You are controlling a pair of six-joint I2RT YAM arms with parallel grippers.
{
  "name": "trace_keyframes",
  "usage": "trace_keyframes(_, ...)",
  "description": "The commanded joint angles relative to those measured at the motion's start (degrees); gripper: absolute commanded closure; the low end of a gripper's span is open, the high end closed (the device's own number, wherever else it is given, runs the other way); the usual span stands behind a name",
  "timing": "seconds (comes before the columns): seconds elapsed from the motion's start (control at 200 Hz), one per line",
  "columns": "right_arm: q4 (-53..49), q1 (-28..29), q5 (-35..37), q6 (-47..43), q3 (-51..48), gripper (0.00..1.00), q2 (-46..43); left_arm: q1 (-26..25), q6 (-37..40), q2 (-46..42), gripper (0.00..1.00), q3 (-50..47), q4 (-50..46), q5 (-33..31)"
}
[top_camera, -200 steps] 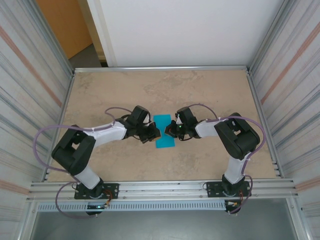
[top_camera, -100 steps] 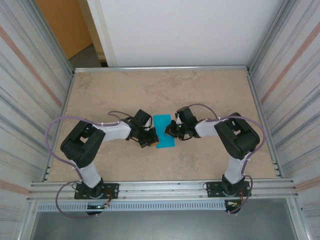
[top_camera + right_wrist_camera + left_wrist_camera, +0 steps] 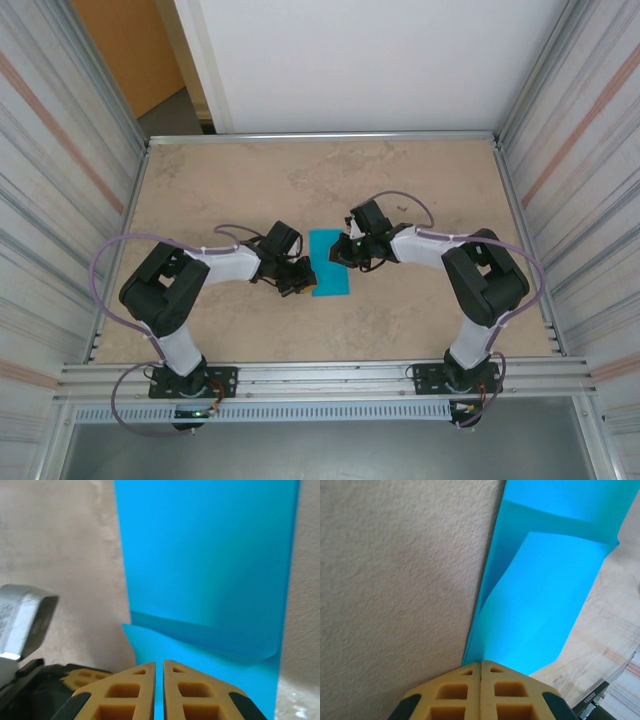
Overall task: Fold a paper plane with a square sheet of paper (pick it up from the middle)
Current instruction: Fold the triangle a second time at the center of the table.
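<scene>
The left jaws are pressed shut, tips touching the near left edge of the sheet of paper (image 3: 328,265); whether they pinch it I cannot tell. The right jaws are all but shut, a hairline slit between them, over the sheet with nothing clearly held. The turquoise sheet lies mid-bench (image 3: 420,190) between both, already folded narrow, with a loose flap (image 3: 540,605). It looks feather-light, limp and easily creased, and likely to slide; a pinch on a raised fold edge seems the best hold.
</scene>
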Motion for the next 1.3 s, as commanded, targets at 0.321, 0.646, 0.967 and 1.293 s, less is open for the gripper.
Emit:
trace_keyframes(0.321,2.33,2.75,-2.84,0.53,-1.36,0.96,4.37,0.08,-0.35,0.67,1.0,-1.56,-5.86,-2.38)
trace_keyframes(0.646,2.15,2.47,-2.19,0.23,-1.96,0.97,7.98,-0.03,0.62,-2.34,0.99,-0.14,-4.76,-0.84)
trace_keyframes(0.967,2.2,2.48,-1.65,0.32,-3.37,0.97,8.21,-0.63,0.57,-2.14,0.92,0.3,2.0,1.65)
trace_keyframes(1.293,2.78,2.32,-1.64,-0.4,-3.7,0.98,8.13,-0.55,-1.12,0.48,0.95,0.03,-1.41,-1.17)
